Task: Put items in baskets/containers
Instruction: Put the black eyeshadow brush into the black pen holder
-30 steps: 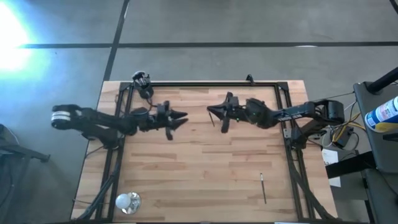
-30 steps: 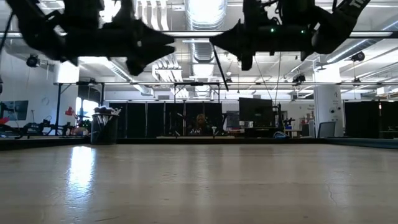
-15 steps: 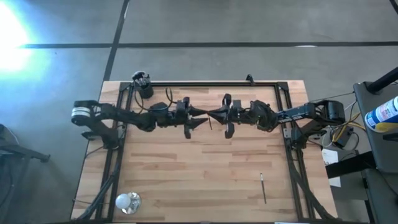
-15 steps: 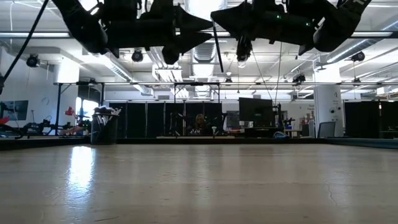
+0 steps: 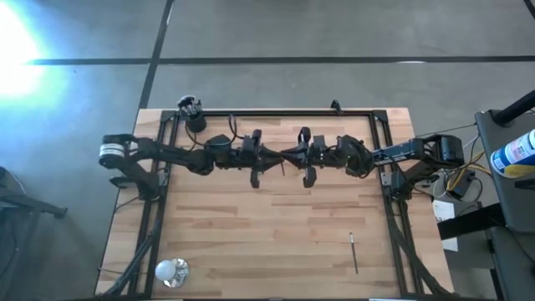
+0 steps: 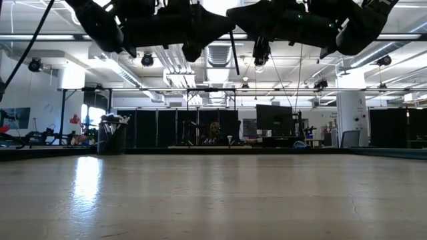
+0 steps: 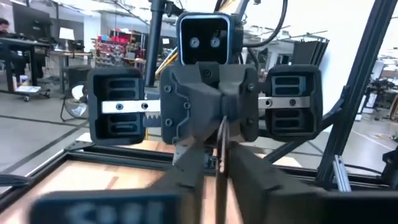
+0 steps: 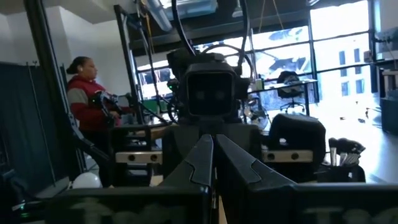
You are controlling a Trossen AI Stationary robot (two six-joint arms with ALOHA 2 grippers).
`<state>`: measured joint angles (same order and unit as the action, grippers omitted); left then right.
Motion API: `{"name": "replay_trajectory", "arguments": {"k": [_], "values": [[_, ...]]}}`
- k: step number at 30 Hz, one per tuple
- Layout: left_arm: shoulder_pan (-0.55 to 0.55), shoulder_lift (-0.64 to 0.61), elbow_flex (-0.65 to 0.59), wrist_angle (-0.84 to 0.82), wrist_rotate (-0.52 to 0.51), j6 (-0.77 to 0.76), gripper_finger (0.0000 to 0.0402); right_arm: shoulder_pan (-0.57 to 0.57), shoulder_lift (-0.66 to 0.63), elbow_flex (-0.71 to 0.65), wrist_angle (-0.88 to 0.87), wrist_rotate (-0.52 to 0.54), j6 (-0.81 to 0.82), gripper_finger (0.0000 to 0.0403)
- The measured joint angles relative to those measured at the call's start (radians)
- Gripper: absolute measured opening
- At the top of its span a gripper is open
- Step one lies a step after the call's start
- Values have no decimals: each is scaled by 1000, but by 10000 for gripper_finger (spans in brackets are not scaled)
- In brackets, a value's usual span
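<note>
High above the table's middle my two grippers meet tip to tip, the left gripper (image 5: 272,156) coming from the left and the right gripper (image 5: 286,155) from the right. Both are shut on one thin dark makeup brush (image 6: 234,57), which hangs nearly upright below them. The black cup (image 5: 195,119) stands on its base at the far left corner with several brushes (image 5: 188,104) sticking up out of it. Another brush (image 5: 354,252) lies flat near the table's near right corner. My left gripper pinches the brush's thin handle (image 7: 221,140) between its two fingers (image 7: 189,177). The fingers come level from the table's left and lie across the handle. The brush stands nearly upright, clear of the table. My right gripper pinches the same handle near its upper end (image 6: 230,32) between its shut fingers (image 8: 199,158). They come level from the table's right, across the handle. The rest of the brush hangs below, slightly slanted and far above the tabletop.
A shiny whitish round object (image 5: 171,270) sits at the near left corner. A dark frame (image 5: 284,111) runs along the table's far and side edges. A person (image 8: 84,99) stands in the room beyond the table. Bare wood (image 5: 267,226) spreads below the grippers.
My left gripper has moved toward the table's right edge and up to my right gripper, then shut its open fingers on the brush. My right gripper has risen a little, shut on the brush, which still hangs below it.
</note>
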<state>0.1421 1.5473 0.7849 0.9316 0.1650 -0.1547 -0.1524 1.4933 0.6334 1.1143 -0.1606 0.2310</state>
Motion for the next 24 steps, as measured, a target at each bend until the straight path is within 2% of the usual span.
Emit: {"name": "replay_trajectory", "arguments": {"k": [2,3,5,9,14,19,24], "values": [[0,-13,-2,-12,-1,9,22,0,0,0,0,2,-4,10],[3,-23,-2,-27,-9,22,15,0,-1,1,-1,2,-6,13],[6,-54,-4,-95,-36,59,14,-1,-2,1,-11,3,-10,26],[17,-140,-11,-241,-177,128,8,-6,-22,0,-48,6,-24,64],[69,-265,-104,-268,-236,130,8,-12,-51,-6,-130,4,-62,99],[180,-388,-225,-269,-291,110,8,-11,-56,-13,-141,3,-82,87],[410,-430,-274,-287,-223,63,8,-12,-56,-21,-141,6,-104,49]]}}
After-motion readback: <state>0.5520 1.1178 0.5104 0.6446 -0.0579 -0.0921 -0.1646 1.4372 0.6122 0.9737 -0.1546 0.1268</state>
